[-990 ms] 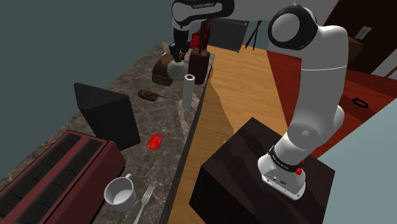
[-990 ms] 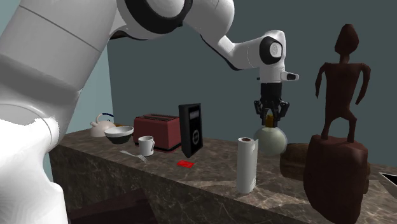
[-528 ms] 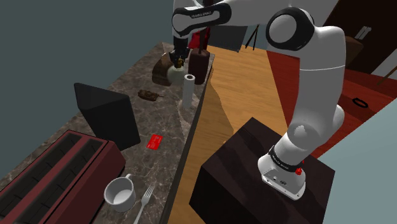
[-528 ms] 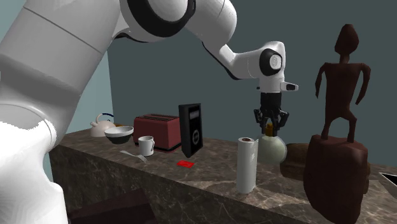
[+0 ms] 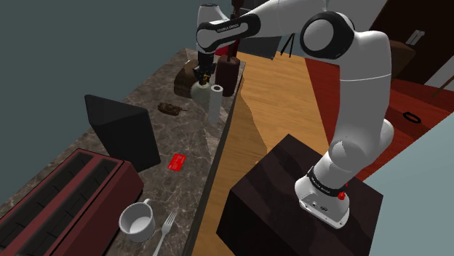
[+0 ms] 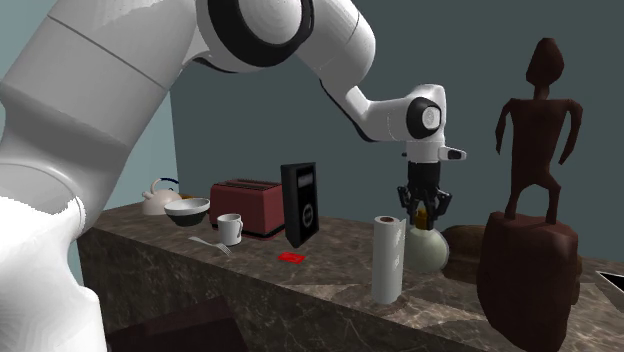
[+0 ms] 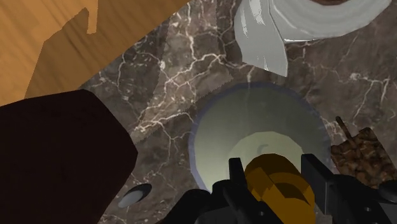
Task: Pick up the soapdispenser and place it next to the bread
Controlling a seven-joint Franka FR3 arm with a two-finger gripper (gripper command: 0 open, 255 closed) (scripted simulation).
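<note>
Gripper point(image 6: 423, 207) clamped on the soap dispenser's point(image 6: 427, 250) gold pump, centre-right of the second exterior view, between paper roll point(image 6: 388, 258) and bread point(image 6: 466, 250). Can't tell if its base touches the counter point(image 6: 330, 270). Lower straight, confirm contact, then release; don't clip the roll.

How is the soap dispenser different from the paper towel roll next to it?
The soap dispenser is round like a ball with a gold pump top; the paper towel roll is a tall straight tube. The soap dispenser is pale greenish-grey; the paper towel roll is white. The gripper clasps the soap dispenser's pump; the paper towel roll stands free. Both are upright, close together, above the marble counter.
</note>
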